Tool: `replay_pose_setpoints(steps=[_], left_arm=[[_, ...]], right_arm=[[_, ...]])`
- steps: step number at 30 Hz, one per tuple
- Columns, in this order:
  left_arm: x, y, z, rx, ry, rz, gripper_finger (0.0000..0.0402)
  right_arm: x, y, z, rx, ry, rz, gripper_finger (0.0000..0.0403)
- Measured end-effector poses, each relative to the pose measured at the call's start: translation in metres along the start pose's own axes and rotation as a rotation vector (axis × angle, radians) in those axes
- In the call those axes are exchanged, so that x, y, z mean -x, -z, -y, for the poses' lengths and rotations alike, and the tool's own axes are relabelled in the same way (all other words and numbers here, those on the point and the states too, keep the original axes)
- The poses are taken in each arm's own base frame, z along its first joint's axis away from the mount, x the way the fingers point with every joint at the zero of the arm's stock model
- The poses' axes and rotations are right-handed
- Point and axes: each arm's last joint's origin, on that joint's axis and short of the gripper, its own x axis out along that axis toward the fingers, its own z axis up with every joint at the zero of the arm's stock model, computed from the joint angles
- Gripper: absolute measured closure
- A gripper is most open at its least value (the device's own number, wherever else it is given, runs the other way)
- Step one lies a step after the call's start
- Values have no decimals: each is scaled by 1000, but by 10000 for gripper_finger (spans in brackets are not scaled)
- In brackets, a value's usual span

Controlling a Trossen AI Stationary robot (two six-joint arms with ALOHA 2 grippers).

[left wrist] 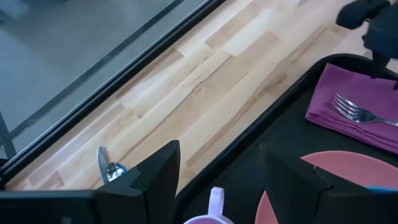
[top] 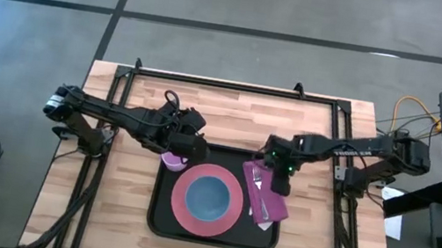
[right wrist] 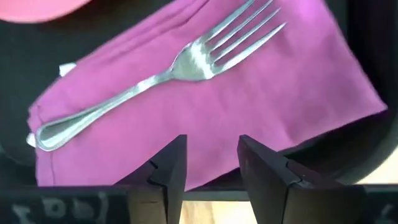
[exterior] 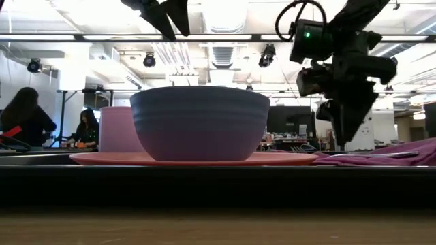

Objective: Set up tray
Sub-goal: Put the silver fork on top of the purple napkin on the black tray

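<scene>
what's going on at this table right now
Two robot arms are setting up a black tray on a wooden table. It already holds a pink plate with a blue bowl, a pink cup and a fork on a purple napkin. The left tool hovers open over the cup, the right tool open above the napkin, both empty.
</scene>
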Motion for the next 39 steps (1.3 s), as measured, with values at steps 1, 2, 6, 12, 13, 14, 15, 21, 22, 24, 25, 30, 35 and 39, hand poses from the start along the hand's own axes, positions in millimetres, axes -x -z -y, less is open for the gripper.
replay_pose_setpoints(steps=[1,2,6,12,13,14,15,21,22,24,25,30,35,39], left_arm=[[0,0,0,0,0,0,205],[0,0,0,0,0,0,205],[0,0,0,0,0,0,205],[0,0,0,-2,-1,-1,205],[0,0,0,-2,0,-1,205],[0,1,0,-2,0,-1,205],[0,0,0,-2,0,-1,205],[1,0,0,-1,3,1,205],[2,0,-1,-1,3,1,205],[2,1,-1,-3,3,0,205],[2,1,0,-8,3,-1,205],[2,2,0,-28,3,-3,205],[5,7,-1,-70,-11,-32,205],[10,14,-2,-96,-27,-63,205]], right_arm=[[-2,1,-4,10,10,-7,272],[-4,1,-8,20,12,-10,273],[-16,-1,-18,34,16,-19,273],[-41,-1,-26,12,21,-91,272],[-44,-1,-27,6,22,-101,271],[-48,0,-28,-1,25,-114,271],[-50,0,-30,-4,28,-125,271],[-50,-7,-45,5,-17,-79,275],[-49,-9,-47,13,-23,-63,275],[-45,-17,-52,30,-37,-18,275],[-44,-20,-54,33,-44,5,275],[-50,-31,-61,-6,-61,31,275],[-48,-43,-70,-12,-105,57,275],[-32,-44,-77,5,-74,76,275]])
